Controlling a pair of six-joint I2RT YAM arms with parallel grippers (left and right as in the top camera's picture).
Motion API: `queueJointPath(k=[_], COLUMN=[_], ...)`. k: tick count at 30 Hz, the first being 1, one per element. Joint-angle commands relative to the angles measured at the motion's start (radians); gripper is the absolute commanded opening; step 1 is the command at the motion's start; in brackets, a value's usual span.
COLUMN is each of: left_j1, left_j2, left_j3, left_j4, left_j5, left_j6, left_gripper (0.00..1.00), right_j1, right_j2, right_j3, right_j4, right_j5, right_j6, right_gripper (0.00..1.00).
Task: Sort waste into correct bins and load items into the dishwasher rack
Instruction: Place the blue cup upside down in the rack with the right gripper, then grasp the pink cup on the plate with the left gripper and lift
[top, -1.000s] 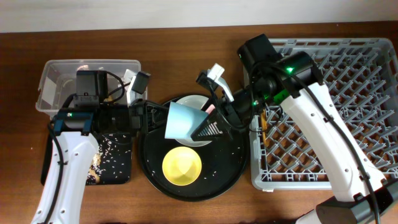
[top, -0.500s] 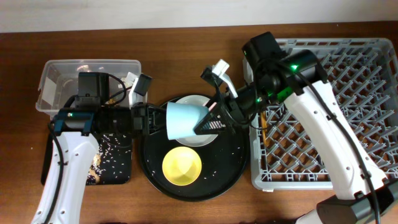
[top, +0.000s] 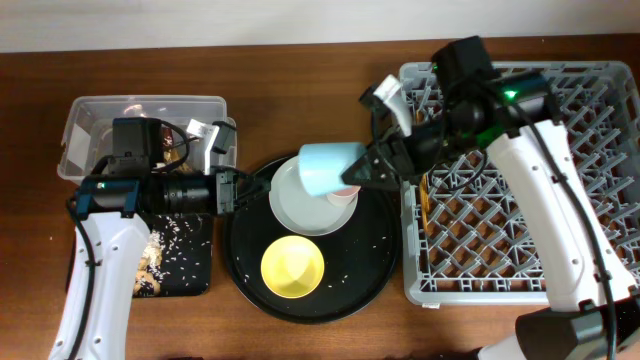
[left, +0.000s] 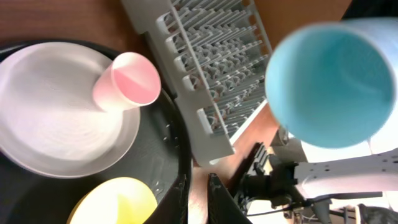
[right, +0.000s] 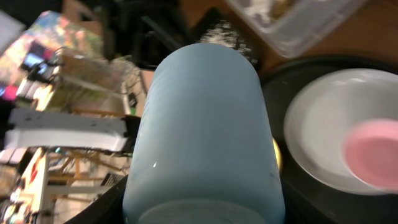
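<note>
- Light-blue cup (top: 330, 170): carried on its side, mouth facing left, in the right gripper (top: 362, 172), whose fingers are clamped on it. Since a second ago it has travelled rightward from above the left half of the plate to the plate's right edge, close to the rack. Judgement: the cup is in transit to the rack, and loading it is the step in hand.
- Clear plastic tub (top: 75, 125): far left. The left arm covers only the middle of the interior; the left part is empty, and brownish food scraps show on the right.
- Flat black tray (top: 195, 280): just in front of the tub. It holds scattered white rice-like crumbs (top: 180, 230) and beige scraps (top: 150, 265). Judgement: food waste is already sorted here.
- Left gripper (top: 240, 188): at the left rim of the round tray. Its fingers stand slightly apart with nothing between them.
- Large round black tray (top: 240, 265): centre. It holds the grey plate (top: 295, 205), the yellow bowl (top: 293, 266) in front of the plate, and a few loose crumbs.
- Pink cup (left: 127, 81): upright on the plate's right side, no longer hidden from the overhead view except where the blue cup overlaps it.
- Dishwasher rack (top: 415, 285): far right, pegs mostly bare. A thin gold-coloured utensil (top: 424, 208) appears to lie in the leftmost column. No cup, bowl or plate is loaded yet.
</note>
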Motion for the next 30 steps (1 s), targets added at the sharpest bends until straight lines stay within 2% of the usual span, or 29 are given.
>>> queueJointPath(k=[1, 2, 3, 4, 5, 7, 9, 20, 21, 22, 23, 24, 25, 28, 30], left_j1=[0.004, 0.004, 0.004, 0.004, 0.004, 0.004, 0.004, 0.004, 0.004, 0.004, 0.004, 0.004, 0.004, 0.004, 0.004], left_j2=[-0.012, -0.012, -0.012, -0.012, -0.012, -0.012, -0.012, -0.011, -0.011, -0.011, -0.011, -0.011, -0.011, -0.011, -0.012], left_j3=[0.002, 0.002, 0.001, 0.001, -0.001, -0.01, -0.032, -0.039, -0.039, -0.039, -0.039, -0.039, -0.039, -0.039, -0.039], left_j4=[-0.027, -0.031, -0.037, -0.043, -0.045, -0.046, -0.046, -0.049, -0.049, -0.049, -0.049, -0.049, -0.049, -0.049, -0.043], left_j5=[-0.108, -0.118, -0.132, -0.132, -0.132, -0.148, -0.182, -0.181, -0.181, -0.181, -0.181, -0.181, -0.181, -0.18, -0.18], left_j6=[0.01, 0.009, 0.01, 0.01, 0.01, 0.01, 0.01, 0.01, 0.01, 0.01, 0.01, 0.01, 0.01, 0.006, -0.042], left_gripper=[0.12, 0.12, 0.12, 0.12, 0.13, 0.19, 0.19, 0.19, 0.19, 0.19, 0.19, 0.19, 0.19, 0.2, 0.2], right_j1=[-0.096, -0.122, -0.175, -0.199, -0.218, -0.238, -0.238, -0.239, -0.241, -0.244, -0.25, -0.251, -0.25, -0.251, -0.25], right_j2=[0.002, 0.002, 0.002, 0.002, 0.002, 0.002, 0.004, 0.278, 0.28, 0.28, 0.28, 0.28, 0.28, 0.28, 0.262], right_j3=[0.01, 0.01, 0.01, 0.01, 0.01, 0.01, 0.01, 0.006, 0.006, 0.006, 0.006, 0.006, 0.006, 0.006, 0.033], right_j4=[0.038, 0.053, 0.095, 0.115, 0.136, 0.175, 0.199, 0.253, 0.254, 0.254, 0.253, 0.251, 0.251, 0.25, 0.227], right_j5=[0.216, 0.294, 0.502, 0.607, 0.702, 0.894, 1.01, 1.055, 1.055, 1.055, 1.054, 1.054, 1.054, 1.054, 1.053], right_j6=[0.138, 0.187, 0.302, 0.351, 0.389, 0.444, 0.447, 0.447, 0.447, 0.447, 0.447, 0.447, 0.447, 0.447, 0.447], right_gripper=[0.53, 0.53, 0.53, 0.53, 0.53, 0.53, 0.54, 0.54, 0.62, 0.63, 0.68, 0.91, 0.98, 0.98, 0.98])
